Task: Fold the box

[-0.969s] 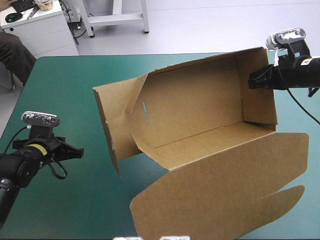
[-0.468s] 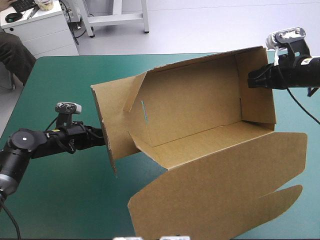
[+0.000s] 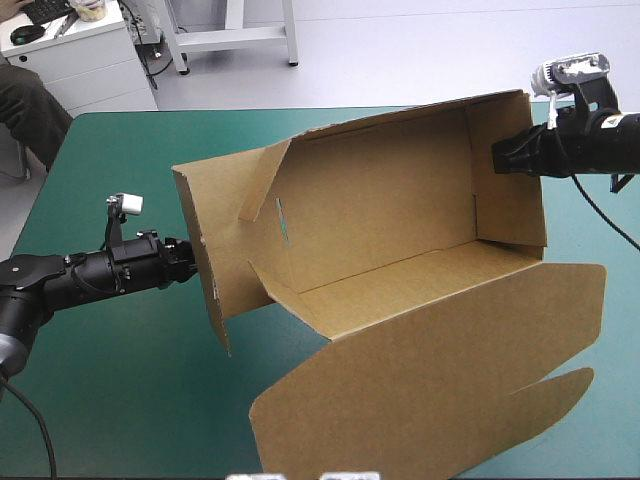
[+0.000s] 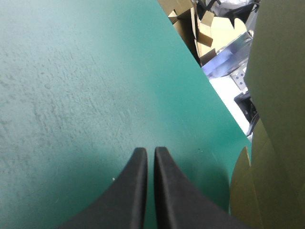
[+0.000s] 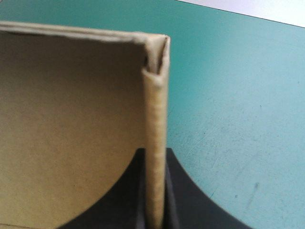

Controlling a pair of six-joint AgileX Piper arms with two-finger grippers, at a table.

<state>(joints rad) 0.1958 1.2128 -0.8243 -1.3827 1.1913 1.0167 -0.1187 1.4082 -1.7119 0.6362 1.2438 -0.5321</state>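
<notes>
- Risk: left gripper (image 3: 188, 262), fingers (image 4: 136, 191) pressed together at mid-left, sat just beside the box's (image 3: 390, 220) side wall; a hard shove could've buckled it.
- Box filled the centre of the frame, lid (image 3: 430, 390) flat toward lower right.
- Right gripper (image 3: 503, 155), upper right, pinched the box's right wall.

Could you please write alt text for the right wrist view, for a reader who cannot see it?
The right tool is shut on a raised wall of the brown box, gripping its edge near a corner. Teal-green table cover shows beyond the wall.
</notes>
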